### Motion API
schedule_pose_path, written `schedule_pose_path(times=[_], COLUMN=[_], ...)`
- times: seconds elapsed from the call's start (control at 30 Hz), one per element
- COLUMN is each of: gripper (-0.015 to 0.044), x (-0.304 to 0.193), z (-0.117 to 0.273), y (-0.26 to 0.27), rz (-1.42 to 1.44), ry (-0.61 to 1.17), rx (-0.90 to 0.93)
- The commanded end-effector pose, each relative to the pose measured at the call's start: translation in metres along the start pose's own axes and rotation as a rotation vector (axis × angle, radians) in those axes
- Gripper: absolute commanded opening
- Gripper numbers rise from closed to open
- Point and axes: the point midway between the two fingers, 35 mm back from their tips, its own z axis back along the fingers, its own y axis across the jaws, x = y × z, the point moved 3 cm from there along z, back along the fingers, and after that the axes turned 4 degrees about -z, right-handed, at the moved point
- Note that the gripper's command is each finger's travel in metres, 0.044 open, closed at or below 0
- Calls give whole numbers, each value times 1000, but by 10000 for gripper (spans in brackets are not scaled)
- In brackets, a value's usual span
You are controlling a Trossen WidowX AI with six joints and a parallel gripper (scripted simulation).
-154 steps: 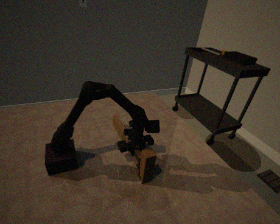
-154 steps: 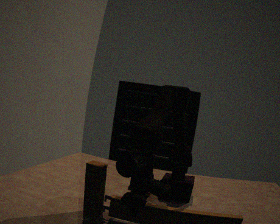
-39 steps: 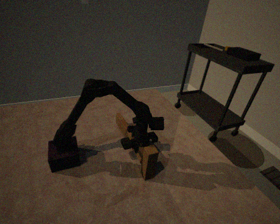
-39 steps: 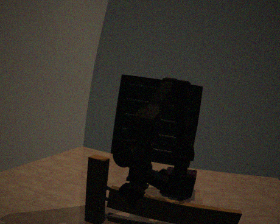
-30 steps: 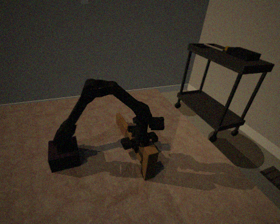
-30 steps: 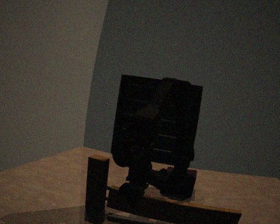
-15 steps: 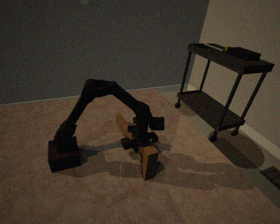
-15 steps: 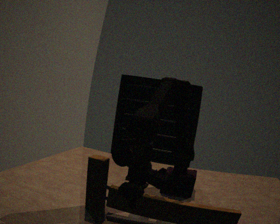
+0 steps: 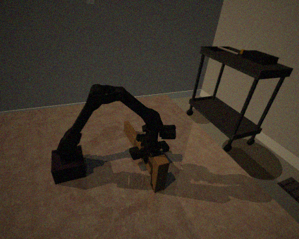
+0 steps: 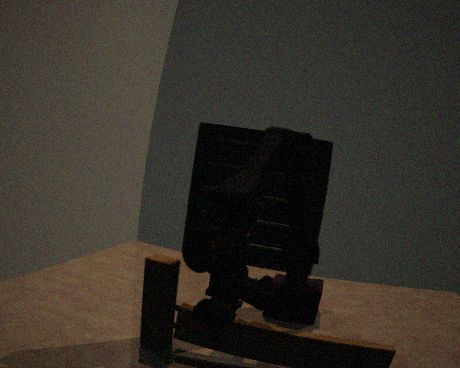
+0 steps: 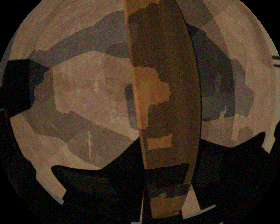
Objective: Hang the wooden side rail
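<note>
Floor (image 9: 97,208) (image 10: 75,290) (image 11: 86,85) lies under everything. Rail (image 9: 129,131) (image 10: 285,342) (image 11: 166,45) stands on edge, one end near the post (image 9: 160,172) (image 10: 159,310). Smallest, the claw (image 9: 147,159) (image 10: 217,320) (image 11: 160,137) is partly closed, its fingers pinching the rail near that end; hook seating cannot be told.

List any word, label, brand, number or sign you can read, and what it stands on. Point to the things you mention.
None can be read in any view: no lettering shows on the brown wooden side rail (image 9: 130,132) (image 10: 285,341) (image 11: 166,55) or the upright wooden headboard post (image 9: 160,172) (image 10: 159,310).
</note>
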Motion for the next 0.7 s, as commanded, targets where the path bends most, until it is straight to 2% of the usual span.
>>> schedule_pose_path(times=[0.0, 0.67], gripper=[0, 0], x=[-1, -4], z=[7, 4], y=[-4, -2], rz=[4, 4], ry=[3, 3], rx=[-25, -25])
